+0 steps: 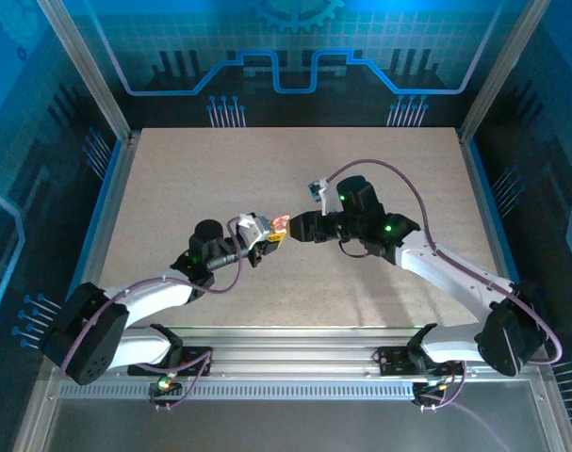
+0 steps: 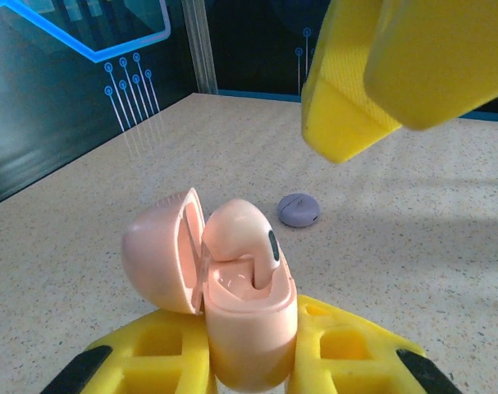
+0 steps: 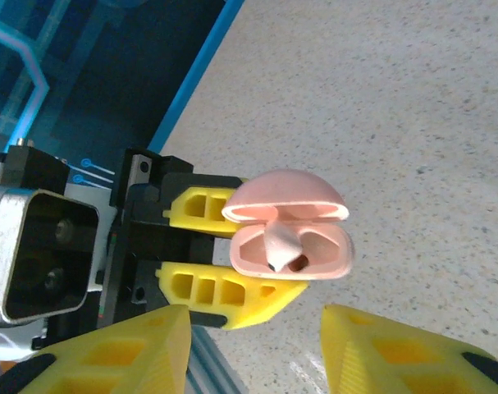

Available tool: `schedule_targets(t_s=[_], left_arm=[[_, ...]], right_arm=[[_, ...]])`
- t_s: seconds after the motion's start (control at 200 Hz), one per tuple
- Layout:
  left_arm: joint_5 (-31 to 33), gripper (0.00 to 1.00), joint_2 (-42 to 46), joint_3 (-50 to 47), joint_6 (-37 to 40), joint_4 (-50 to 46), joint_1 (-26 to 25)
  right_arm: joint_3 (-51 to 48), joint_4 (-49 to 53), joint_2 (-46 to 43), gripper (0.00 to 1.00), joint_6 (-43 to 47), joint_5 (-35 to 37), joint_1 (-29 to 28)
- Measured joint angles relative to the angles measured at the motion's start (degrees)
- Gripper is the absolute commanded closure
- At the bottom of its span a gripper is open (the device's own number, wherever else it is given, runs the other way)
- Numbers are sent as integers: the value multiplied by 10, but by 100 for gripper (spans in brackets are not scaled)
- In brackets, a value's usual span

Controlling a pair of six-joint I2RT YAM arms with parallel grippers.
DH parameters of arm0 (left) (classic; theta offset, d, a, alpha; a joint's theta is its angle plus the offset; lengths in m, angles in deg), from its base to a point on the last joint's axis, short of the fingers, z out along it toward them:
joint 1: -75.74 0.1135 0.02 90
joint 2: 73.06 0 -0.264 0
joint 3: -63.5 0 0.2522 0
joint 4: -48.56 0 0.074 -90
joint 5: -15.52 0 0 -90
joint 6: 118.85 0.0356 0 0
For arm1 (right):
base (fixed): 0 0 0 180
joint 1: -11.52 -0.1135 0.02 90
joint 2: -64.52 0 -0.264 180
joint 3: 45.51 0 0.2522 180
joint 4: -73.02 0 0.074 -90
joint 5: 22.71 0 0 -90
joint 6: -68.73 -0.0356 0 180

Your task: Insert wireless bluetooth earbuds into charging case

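An earbud point(image 2: 247, 238) sits in the case point(image 2: 250, 316), itself in the left gripper point(image 2: 250, 353); a second case point(image 2: 299, 210) lies behind it on the table point(image 2: 445, 246).

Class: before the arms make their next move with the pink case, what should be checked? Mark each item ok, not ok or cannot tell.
1. Grip of left gripper on pink case: ok.
2. Case lid open: ok.
3. One earbud standing in the case: ok.
4. That earbud pushed fully home: not ok, its head stands above the rim.
5. The right gripper open, empty, apart from the case: ok.
6. Second socket free: cannot tell.
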Motion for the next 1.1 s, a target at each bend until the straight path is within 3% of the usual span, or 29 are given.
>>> schedule_targets(t_s=[0.31,1.101], left_arm=[[0,87,3,0,2,-7,0],[4,87,14,-1,2,-27,0]], right_arm=[[6,-23,34,60,-26,-42,1],[16,-52,54,60,-37,-66,2]])
